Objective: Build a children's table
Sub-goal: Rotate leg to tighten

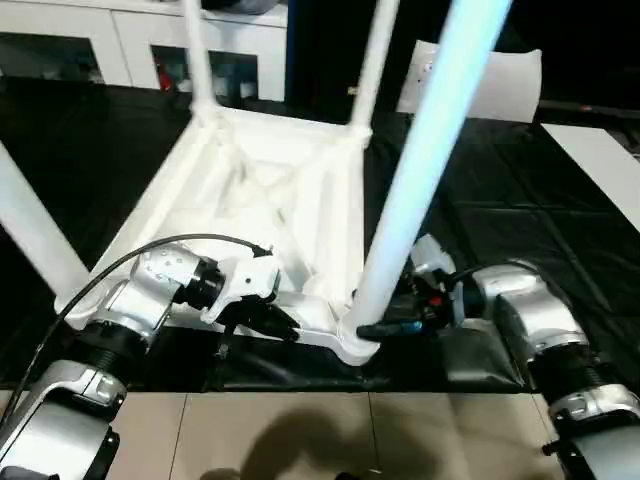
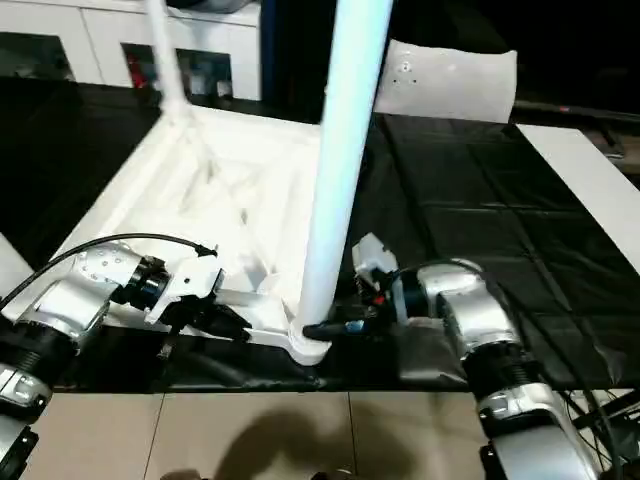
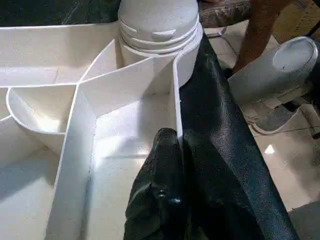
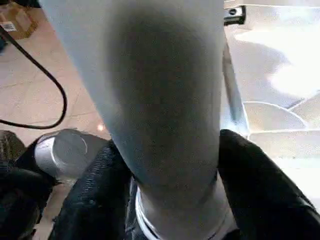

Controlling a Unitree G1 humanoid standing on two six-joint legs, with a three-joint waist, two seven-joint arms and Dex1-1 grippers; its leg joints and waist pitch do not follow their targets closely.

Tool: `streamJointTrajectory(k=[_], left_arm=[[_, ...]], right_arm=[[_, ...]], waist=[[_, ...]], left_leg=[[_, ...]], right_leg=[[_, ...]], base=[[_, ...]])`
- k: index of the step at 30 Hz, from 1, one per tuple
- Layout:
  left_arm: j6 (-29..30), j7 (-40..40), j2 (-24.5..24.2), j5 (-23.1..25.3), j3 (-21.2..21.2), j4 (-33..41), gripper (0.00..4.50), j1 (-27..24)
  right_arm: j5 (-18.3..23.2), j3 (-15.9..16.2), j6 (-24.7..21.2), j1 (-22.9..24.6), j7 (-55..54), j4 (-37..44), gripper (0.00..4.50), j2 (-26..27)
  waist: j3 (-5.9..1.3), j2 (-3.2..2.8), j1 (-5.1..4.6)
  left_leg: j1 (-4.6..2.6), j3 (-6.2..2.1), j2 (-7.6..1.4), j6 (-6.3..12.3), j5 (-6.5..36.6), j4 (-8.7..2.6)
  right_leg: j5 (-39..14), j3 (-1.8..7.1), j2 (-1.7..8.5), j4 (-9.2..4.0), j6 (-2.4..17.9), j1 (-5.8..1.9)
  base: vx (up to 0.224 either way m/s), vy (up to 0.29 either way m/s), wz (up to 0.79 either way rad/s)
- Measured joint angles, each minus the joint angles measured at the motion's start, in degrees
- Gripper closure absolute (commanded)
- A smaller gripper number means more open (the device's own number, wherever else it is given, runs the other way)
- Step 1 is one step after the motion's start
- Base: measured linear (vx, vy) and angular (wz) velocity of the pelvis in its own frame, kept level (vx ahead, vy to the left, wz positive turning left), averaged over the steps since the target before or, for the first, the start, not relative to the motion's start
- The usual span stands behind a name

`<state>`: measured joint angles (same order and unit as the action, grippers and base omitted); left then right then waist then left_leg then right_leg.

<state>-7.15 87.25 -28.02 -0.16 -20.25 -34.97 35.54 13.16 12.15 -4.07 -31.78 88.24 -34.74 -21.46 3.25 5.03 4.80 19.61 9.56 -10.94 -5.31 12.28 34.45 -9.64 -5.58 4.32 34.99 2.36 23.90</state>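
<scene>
R gripper (image 4: 170, 200): two black fingers (image 4: 260, 185) either side of the near leg (image 1: 425, 170), low on the shaft just above its base — they look closed onto it. Head view: sits lower centre-right of frame.
L gripper (image 1: 270, 315): jaws pinched together on the tabletop's near edge wall, lower centre-left of frame; the black sheet (image 3: 220, 165) lies right against the outer finger.
Step in hand: seating/tightening the near leg in its corner socket (image 1: 357, 345) — judged; thread rings show at the leg base in both wrist views.
Tabletop (image 1: 270, 190): upside down, ribbed side up, mid-frame on the black sheet, running from the grippers toward the upper part of frame.
Other legs: two stand upright in the far sockets (image 1: 372, 65), a 3rd rises at left edge (image 1: 30, 235). So near leg = 4th, approx last step.
Next move calls for: R to twist w/o tilting the shaft, L bracing the edge so the top doesn't spin or slide — regrip if wrist runs out.
Beyond: white slab (image 1: 505, 85) upper right; cabinet (image 1: 120, 40) upper left.
</scene>
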Motion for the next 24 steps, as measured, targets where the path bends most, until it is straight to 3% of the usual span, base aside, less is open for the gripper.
streamJointTrajectory(k=[5, 6, 8, 14, 17, 21, 24], left_arm=[[-0.67, 0.15, 0.16, -0.02, -0.02, -0.78, 4.50, 0.23], [-0.68, 0.16, 0.31, -0.06, 0.01, -1.05, 4.50, 0.32], [-0.41, 0.09, 0.66, -0.18, 0.20, -1.25, 4.50, 0.33], [3.18, -2.71, 2.23, -0.62, 1.53, -1.26, 4.50, 0.05], [6.17, -8.28, 2.72, 0.32, 2.93, -1.58, 4.50, -0.22], [12.16, -18.74, 6.21, 2.08, 5.95, -1.73, 4.50, -0.20], [16.21, -26.57, 9.30, 2.80, 7.17, -1.75, 4.50, 0.16]], right_arm=[[-0.11, 0.17, 0.91, -0.28, 0.67, -0.69, 2.15, -0.01], [-0.01, 0.14, 0.87, -0.29, 0.74, -0.85, 2.41, 0.00], [0.00, 0.01, 0.63, -0.14, 0.67, -0.65, 2.42, -0.04], [0.18, -1.47, -5.02, 4.01, -5.26, 6.09, 2.48, 0.20], [-1.58, -3.70, -6.35, 5.46, -15.50, 7.50, 2.48, 3.21], [-4.43, -8.62, -9.06, 5.11, -35.24, 6.99, 2.52, 10.53], [-6.82, -10.77, -10.61, 2.87, -49.62, 5.25, 2.53, 15.83]], waist=[[-0.01, 0.01, 0.17], [-0.01, 0.02, 0.22], [-0.01, 0.02, 0.29], [-0.02, 0.03, 0.58], [-0.05, 0.02, -0.19], [-0.08, 0.00, -3.26], [-0.06, -0.80, -4.96]], left_leg=[[-0.03, 0.03, -0.03, -0.01, 0.00, 0.00], [-0.04, 0.03, -0.03, -0.01, 0.00, 0.00], [-0.04, 0.04, -0.02, -0.01, 0.00, 0.01], [-0.23, 0.04, -0.02, -0.20, 0.05, 0.01], [-0.74, -0.04, -0.03, -0.43, -0.03, 0.01], [-0.64, -0.42, -0.17, -0.46, -0.07, -0.01], [-0.52, -0.65, -0.57, -0.43, -0.08, -0.05]], right_leg=[[0.00, 0.00, -0.02, 0.01, 0.00, -0.01], [0.00, 0.00, -0.02, 0.01, 0.00, -0.02], [0.00, 0.00, -0.02, 0.01, 0.00, -0.03], [-0.12, 0.00, 0.01, 0.00, -0.21, -0.22], [-0.11, 0.00, 0.00, 0.01, -0.21, -0.57], [-0.16, -0.67, 0.00, -0.85, -0.30, -0.66], [-0.16, -1.75, 0.05, -2.28, -0.29, -1.06]], base=[[0.000, 0.000, 0.00], [0.000, 0.000, 0.00], [0.000, 0.000, 0.00], [0.000, 0.000, 0.00], [0.000, 0.000, 0.00], [-0.042, 0.004, -0.06], [-0.018, 0.009, -0.04]])
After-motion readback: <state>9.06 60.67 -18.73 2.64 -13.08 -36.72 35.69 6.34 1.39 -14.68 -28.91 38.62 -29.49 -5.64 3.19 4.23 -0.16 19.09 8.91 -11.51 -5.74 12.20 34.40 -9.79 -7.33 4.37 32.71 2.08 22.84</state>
